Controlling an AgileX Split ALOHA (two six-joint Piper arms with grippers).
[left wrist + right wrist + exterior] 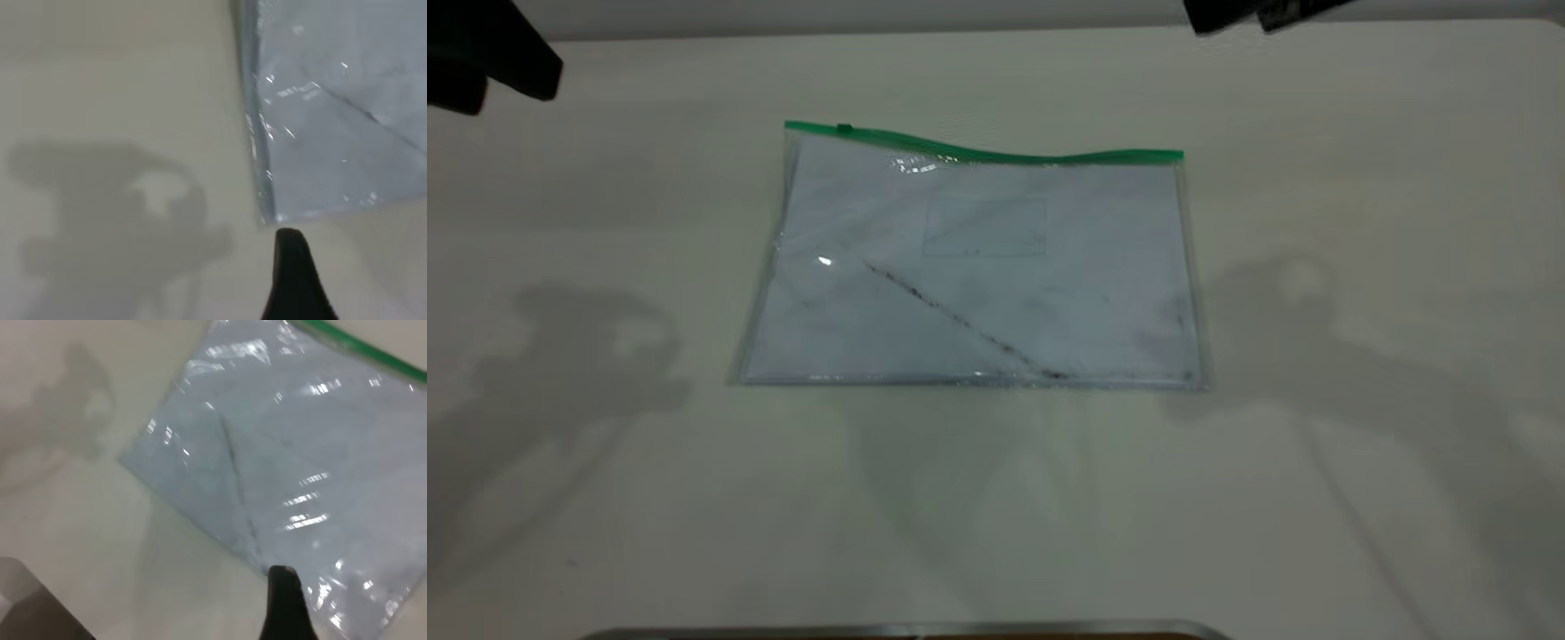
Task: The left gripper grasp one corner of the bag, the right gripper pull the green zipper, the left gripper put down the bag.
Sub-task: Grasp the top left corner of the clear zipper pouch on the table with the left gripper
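exterior view — both tools off the bag (974, 267); i cannot tell either's opening.

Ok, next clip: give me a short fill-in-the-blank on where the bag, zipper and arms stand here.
1. The bag lies flat on the ___.
2. The zipper along the bag's far edge is coloured ___.
3. In the exterior view, the slider tab sits near the zipper's ___ end.
4. The left gripper and right gripper touch ___ of the bag.

Missing words: table; green; left; nothing
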